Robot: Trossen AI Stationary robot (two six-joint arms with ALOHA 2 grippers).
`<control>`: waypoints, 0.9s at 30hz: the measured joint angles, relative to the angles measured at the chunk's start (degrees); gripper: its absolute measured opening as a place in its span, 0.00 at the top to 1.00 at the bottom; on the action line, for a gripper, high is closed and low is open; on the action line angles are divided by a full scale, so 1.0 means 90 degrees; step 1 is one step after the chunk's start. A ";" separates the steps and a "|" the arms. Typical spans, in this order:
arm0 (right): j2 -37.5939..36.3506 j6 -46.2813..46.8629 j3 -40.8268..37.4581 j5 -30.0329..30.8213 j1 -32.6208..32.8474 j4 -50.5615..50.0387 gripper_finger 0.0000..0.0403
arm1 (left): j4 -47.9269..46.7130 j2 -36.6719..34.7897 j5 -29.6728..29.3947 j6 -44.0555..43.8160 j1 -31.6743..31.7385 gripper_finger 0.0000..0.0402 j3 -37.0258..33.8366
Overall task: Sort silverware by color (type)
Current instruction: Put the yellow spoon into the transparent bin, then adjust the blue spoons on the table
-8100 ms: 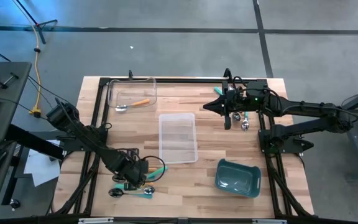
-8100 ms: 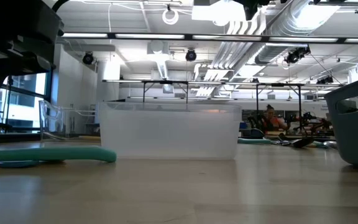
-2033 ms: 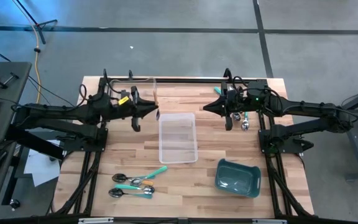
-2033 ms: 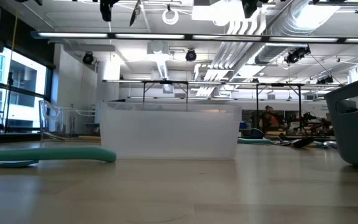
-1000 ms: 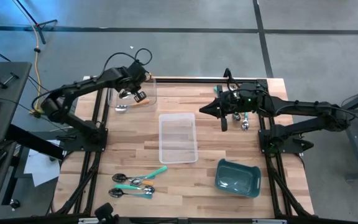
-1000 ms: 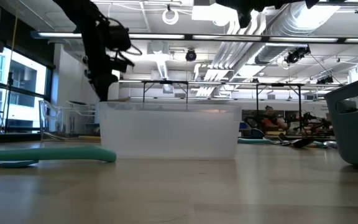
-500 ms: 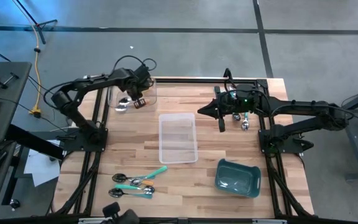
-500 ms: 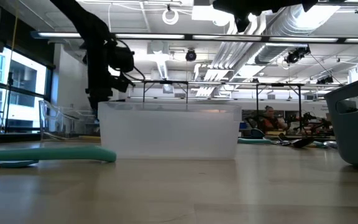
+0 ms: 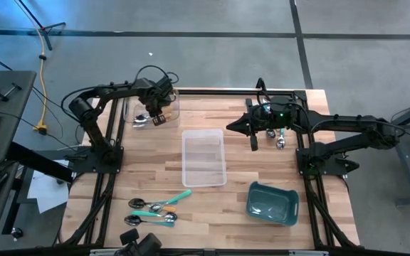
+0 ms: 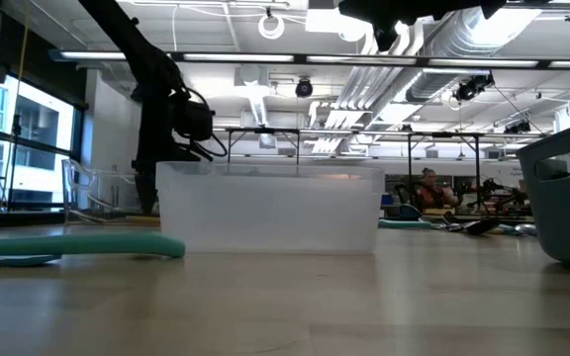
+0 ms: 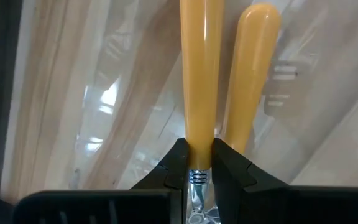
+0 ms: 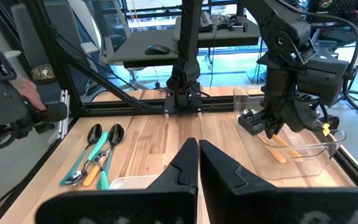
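L gripper point(image 11: 199, 163) clamps an orange spoon point(image 11: 197, 74) low in the clear tray point(image 9: 164, 96) at table 11 o'clock, apparently depositing w/ its colour-mate point(image 11: 248, 68); R gripper point(image 12: 198, 151) idle, closed.

Table: a pale wooden butcher-block top point(image 9: 205, 206) with a black frame running along its edges.
Far left corner: a clear tray point(image 9: 165, 99) sits on the wood.
Centre: a second clear tray point(image 9: 203, 157), long and narrow, lies flat.
Near right: a teal bin point(image 9: 272, 203) rests at a slight angle.
Near left: a small cluster of spoons point(image 9: 154, 210) lies straight on the boards, teal handles showing.
Far right: another spoon point(image 9: 281, 139) lies by the frame.
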 joint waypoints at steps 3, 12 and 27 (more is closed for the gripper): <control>0.0000 0.0000 0.0000 0.0000 -0.0001 0.0000 1.00 | 0.0001 0.0017 0.0025 0.0025 0.0000 0.90 0.0000; -0.0002 0.0193 0.0000 0.0005 0.0000 0.0000 1.00 | 0.0003 0.0019 0.0015 0.0179 -0.0001 0.83 0.0000; -0.0002 0.0311 0.0000 0.0003 -0.0001 -0.0019 1.00 | -0.0022 0.0015 -0.0014 0.0348 -0.0002 0.67 0.0000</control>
